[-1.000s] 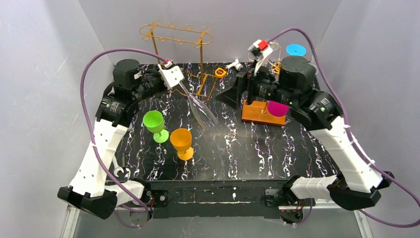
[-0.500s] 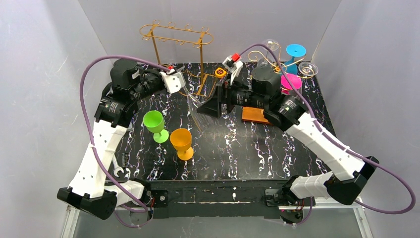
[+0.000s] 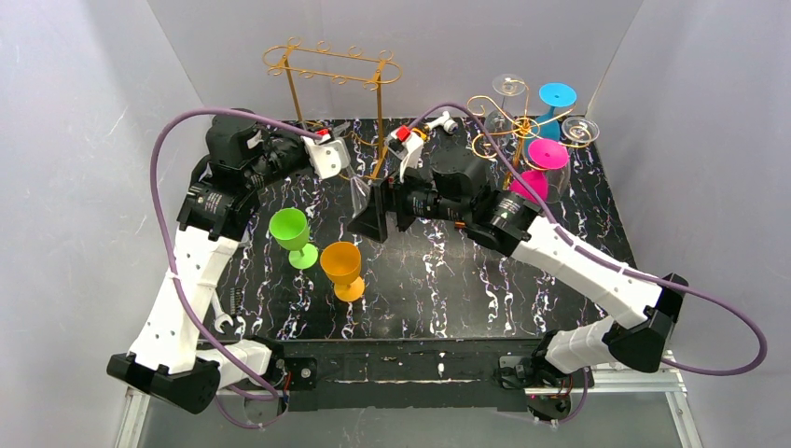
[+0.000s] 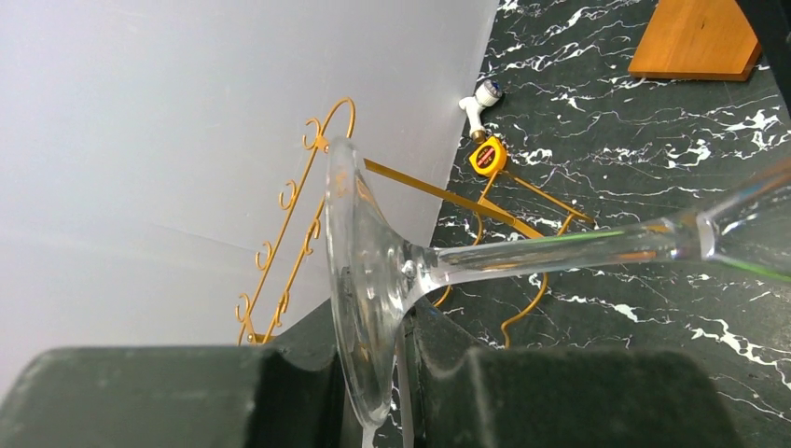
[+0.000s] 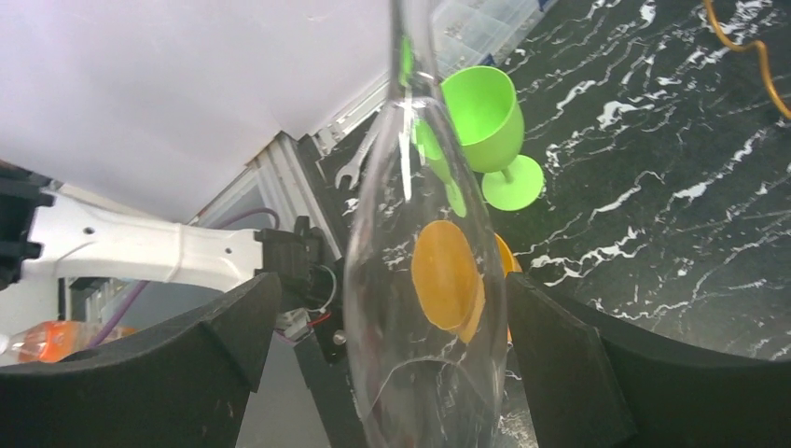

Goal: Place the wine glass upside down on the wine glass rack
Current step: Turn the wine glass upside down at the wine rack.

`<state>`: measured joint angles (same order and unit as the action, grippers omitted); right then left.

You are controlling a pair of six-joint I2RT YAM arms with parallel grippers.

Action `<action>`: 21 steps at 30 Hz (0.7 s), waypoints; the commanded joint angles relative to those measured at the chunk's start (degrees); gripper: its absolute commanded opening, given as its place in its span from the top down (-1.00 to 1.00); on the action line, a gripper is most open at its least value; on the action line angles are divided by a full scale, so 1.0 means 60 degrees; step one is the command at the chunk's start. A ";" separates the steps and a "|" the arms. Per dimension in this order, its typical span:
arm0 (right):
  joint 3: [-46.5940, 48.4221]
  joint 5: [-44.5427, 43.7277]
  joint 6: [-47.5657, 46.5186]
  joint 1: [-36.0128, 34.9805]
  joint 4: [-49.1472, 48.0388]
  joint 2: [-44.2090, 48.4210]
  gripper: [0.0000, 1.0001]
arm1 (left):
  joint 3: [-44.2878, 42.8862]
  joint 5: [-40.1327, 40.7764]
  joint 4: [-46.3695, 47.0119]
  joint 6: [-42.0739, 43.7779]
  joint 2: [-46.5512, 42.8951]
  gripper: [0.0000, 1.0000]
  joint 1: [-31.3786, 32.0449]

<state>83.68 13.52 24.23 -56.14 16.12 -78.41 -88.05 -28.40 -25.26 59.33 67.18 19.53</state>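
A clear wine glass point(image 3: 360, 191) hangs in the air between the two arms. My left gripper point(image 3: 333, 159) is shut on the edge of its round foot point(image 4: 359, 280), and the stem point(image 4: 560, 247) runs off to the right. My right gripper point(image 3: 371, 215) is open, with its fingers on either side of the glass's bowl point(image 5: 424, 308). The left finger point(image 5: 187, 373) stands apart from the bowl and the right finger point(image 5: 578, 373) is very close to it. An empty gold wine glass rack point(image 3: 331, 67) stands at the back left, just behind the left gripper point(image 4: 378, 397).
A second gold rack point(image 3: 499, 126) at the back right holds clear, blue and pink glasses. A green goblet point(image 3: 291, 233) and an orange goblet point(image 3: 342, 269) stand upright left of centre. A yellow tape measure point(image 4: 487, 156) lies by the empty rack's foot. A wrench point(image 5: 350, 168) lies near the table's left edge.
My right arm has swung left from the right-hand rack, and its open jaws now straddle the glass bowl. The left gripper has kept hold of the foot and drawn the glass in slightly.
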 commanded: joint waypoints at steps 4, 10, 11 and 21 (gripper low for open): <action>-0.0501 -0.0879 -0.0114 -0.0077 -0.0962 0.0055 -0.81 | -0.0256 -0.0385 0.0337 0.0051 -0.0515 1.00 0.0029; -0.1136 -0.1083 -0.0390 -0.0077 -0.1619 0.0511 -0.07 | -0.0224 -0.0658 0.0313 -0.0287 -0.0632 0.83 0.0027; -0.1515 -0.1287 -0.0427 -0.0077 -0.1960 0.0798 -0.07 | -0.0365 -0.0705 0.0305 -0.0873 -0.0583 0.53 0.0028; -0.4538 -0.4746 -0.0868 -0.0062 -0.3677 0.3157 0.01 | -0.0578 -0.1489 -0.0719 -0.6978 -0.0710 -0.97 0.0030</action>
<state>59.00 -3.40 20.58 -56.69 2.72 -64.71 -91.77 -34.20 -26.26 32.38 65.10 19.68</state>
